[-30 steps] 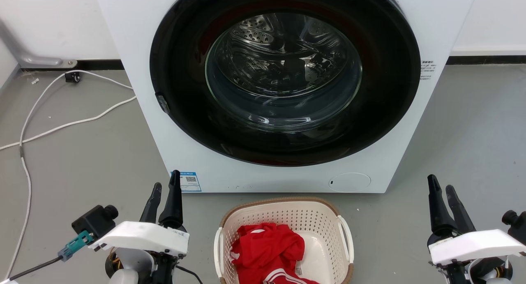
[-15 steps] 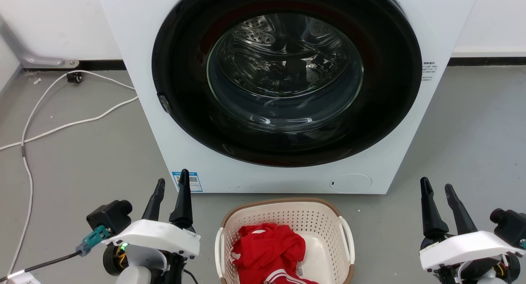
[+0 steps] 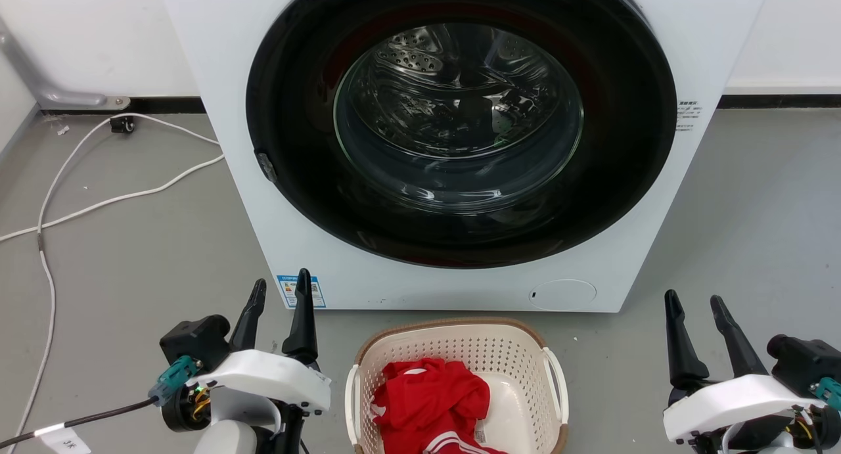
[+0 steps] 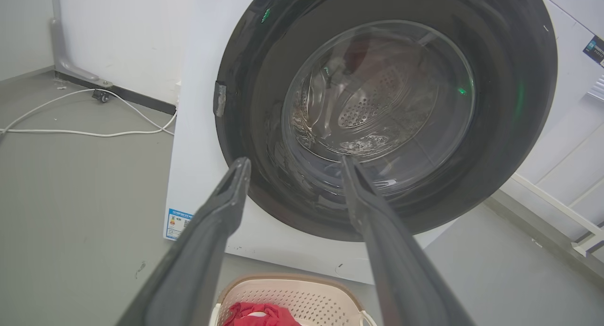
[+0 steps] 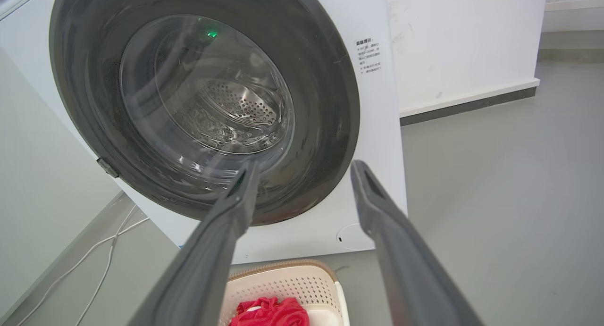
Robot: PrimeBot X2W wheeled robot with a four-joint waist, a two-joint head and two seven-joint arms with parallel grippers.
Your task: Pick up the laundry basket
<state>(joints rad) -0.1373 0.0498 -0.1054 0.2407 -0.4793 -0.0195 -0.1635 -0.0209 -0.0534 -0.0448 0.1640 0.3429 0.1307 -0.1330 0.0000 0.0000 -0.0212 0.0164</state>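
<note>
Head view showed both grippers drawn in toward the laundry basket compared with a second before. The left gripper had come in from the basket's left and the right gripper from its right. The whole picture had also drifted slightly, so the camera had moved too. The basket lay where it had been, on the grey floor just in front of the washing machine, with a red garment heaped inside it. Each gripper's two dark fingers were spread as wide as before, with nothing between them. The left gripper sat near the basket's left handle and the right one farther off on the other side. Neither touched the basket, and both pointed past it at the washer. Both wrist views looked between parted fingers at the machine's round door, with the basket's far rim low between them.
</note>
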